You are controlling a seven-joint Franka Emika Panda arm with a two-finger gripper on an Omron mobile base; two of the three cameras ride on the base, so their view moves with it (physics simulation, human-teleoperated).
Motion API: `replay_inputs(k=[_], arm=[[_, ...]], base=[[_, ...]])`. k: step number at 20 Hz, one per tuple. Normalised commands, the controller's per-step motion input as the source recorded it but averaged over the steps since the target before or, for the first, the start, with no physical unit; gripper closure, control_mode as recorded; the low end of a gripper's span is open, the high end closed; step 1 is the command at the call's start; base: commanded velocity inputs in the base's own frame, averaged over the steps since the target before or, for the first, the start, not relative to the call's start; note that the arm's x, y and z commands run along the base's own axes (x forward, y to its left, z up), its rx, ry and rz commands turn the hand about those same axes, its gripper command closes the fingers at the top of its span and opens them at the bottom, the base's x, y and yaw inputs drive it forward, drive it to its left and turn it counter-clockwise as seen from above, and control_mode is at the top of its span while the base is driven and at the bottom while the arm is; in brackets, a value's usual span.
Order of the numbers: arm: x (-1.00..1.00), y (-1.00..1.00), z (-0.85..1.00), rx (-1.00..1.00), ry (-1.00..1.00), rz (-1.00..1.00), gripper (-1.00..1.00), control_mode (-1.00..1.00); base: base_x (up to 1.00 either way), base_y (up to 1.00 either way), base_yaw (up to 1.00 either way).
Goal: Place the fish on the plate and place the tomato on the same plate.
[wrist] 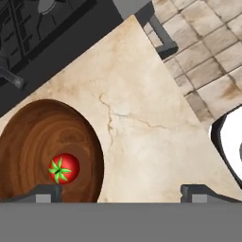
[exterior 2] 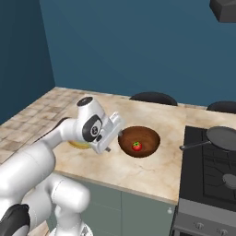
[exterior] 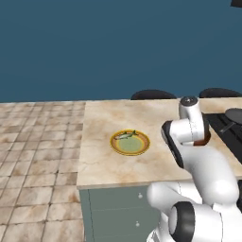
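Hand view, lower left of the frame: I see the tomato (wrist: 63,168) lying red with its green stem top toward the camera, inside the brown wooden bowl (wrist: 28,137). The claw (wrist: 122,193) has its two dark fingertips (wrist: 47,193) spread wide at the bottom edge, one over the bowl's inner wall just beside the tomato, the other over bare worktop (wrist: 142,113). Nothing sits between them; I hold nothing.

Right base view, centre of the frame: the wooden bowl (exterior 2: 146,136) rests on the beige marble worktop (exterior 2: 138,168), with the tomato (exterior 2: 137,146) near its middle. My arm's hand is just left of the bowl, at its rim. At the right of the frame I see a dark stove (exterior 2: 207,175) carrying a dark grey frying pan (exterior 2: 223,137).

Left base view, centre of the frame: the plate (exterior: 130,142), yellow-orange at the rim and pale green inside, sits on the worktop (exterior: 104,165). The fish (exterior: 125,135) lies on the plate's upper part, close to the rim. My arm covers the right of the frame, so I can see only a part of the bowl there; plate and bowl are apart, with the arm between them.
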Motion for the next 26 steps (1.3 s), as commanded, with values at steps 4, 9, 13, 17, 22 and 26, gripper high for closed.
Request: replay_inputs(k=[4,9,13,17,22,26], arm=[[0.00,-0.04,-0.26,0.00,-0.06,-0.12,-1.00,-1.00],[0.00,-0.02,-0.25,0.03,-0.05,-0.08,-1.00,-1.00],[0.00,0.00,-0.20,0.06,0.00,0.00,-1.00,-1.00],[0.06,-0.04,-0.11,0.07,-0.01,0.00,-1.00,-1.00],[0.12,-0.06,-0.10,0.05,-0.07,0.00,-1.00,-1.00],[0.16,-0.03,-0.12,0.03,-0.07,0.00,-1.00,-1.00]], base=[[0.00,0.00,0.00],[0.00,0.00,0.00],[0.00,0.00,0.00],[0.00,0.00,0.00],[0.00,0.00,0.00],[0.00,0.00,0.00]])
